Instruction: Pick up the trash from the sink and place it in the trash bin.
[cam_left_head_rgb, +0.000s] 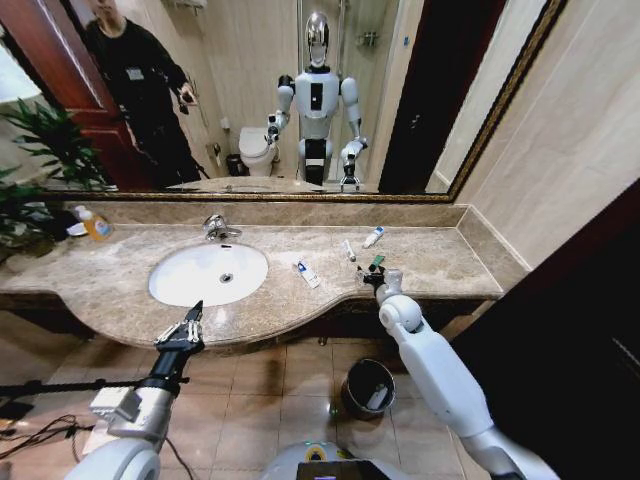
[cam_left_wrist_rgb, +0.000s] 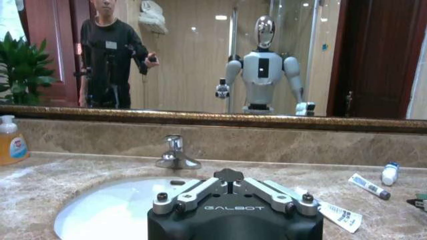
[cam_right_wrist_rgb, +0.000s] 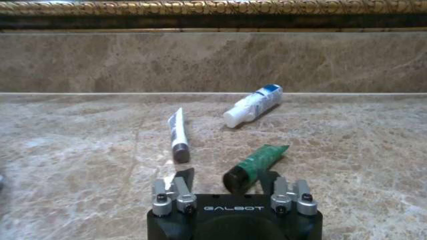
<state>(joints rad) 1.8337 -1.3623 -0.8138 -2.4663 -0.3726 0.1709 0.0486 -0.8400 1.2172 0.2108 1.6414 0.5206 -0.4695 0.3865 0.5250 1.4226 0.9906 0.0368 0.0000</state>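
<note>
Bare marble counter (cam_left_head_rgb: 440, 262) right of the green tube (cam_left_head_rgb: 375, 263), 2 white tubes (cam_left_head_rgb: 349, 250) crowding behind it, backsplash (cam_left_head_rgb: 300, 213) beyond.

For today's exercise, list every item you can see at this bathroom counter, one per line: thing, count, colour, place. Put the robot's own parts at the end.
sink: one, white oval basin, left half of the counter.
tap: one, chrome, behind the basin.
soap bottle: one, yellow-orange, far left of the counter.
sachet: one, white with blue marks, right of the basin.
thin tube: one, white with a dark cap, on the counter.
small bottle: one, white with a blue end, near the back wall.
green tube: one, dark green, at the right gripper.
trash bin: one, dark metal, on the floor.
left gripper: at the counter's front edge.
right gripper: open, at the green tube.
</note>
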